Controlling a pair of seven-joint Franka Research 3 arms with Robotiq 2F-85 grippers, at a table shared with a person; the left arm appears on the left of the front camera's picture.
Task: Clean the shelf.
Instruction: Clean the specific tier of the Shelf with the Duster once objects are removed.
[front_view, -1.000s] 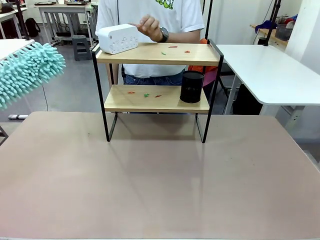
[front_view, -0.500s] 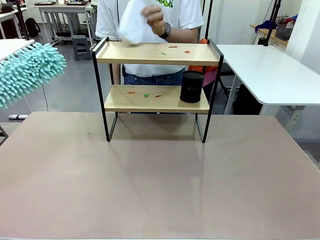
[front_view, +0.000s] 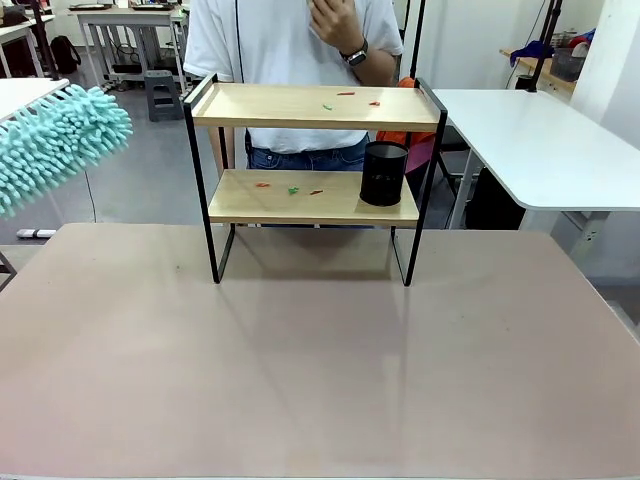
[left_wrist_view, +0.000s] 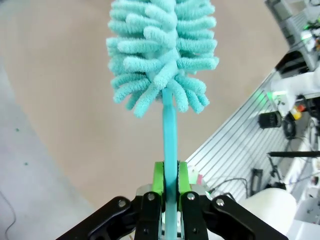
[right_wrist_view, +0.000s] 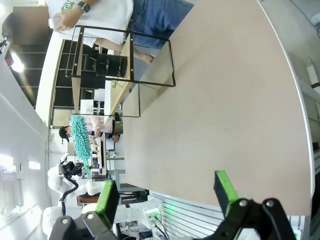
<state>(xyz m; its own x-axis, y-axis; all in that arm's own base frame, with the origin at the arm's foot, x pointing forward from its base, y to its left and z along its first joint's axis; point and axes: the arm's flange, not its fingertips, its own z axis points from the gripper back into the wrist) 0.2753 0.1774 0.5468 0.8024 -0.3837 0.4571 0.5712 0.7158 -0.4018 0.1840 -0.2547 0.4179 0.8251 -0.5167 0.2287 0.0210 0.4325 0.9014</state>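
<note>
Gone from the top board is the white box that sat at its left end a second ago. The person has lifted it away, and the person's hand (front_view: 335, 22) is now up at the chest. Nothing else has shifted.

The shelf (front_view: 280, 106) stands at the far middle of the tabletop (front_view: 320, 360), well apart from both arms. Small red and green scraps (front_view: 345, 95) lie on the top board and more on the lower one. A black cylindrical container (front_view: 383, 173) stands at the lower board's right end.

The left claw (left_wrist_view: 170, 175) is pressed together, pinching the thin handle of a teal microfibre duster (left_wrist_view: 162, 50). Its fluffy head hangs in the air off the shelf's left side. The right claw (right_wrist_view: 166, 192) is spread wide and holds nothing, above the near part of the tabletop.

The shelf looks light: thin metal legs and two stiff, smooth boards, so it would probably slide or tip under a hard sideways push. A soft, light sweep along each board should shift the scraps. If it needs steadying, a black corner post or the top side rail looks the best place to take hold, since the boards offer little for the fingers. The container will likely block the sweep on the lower board.
</note>
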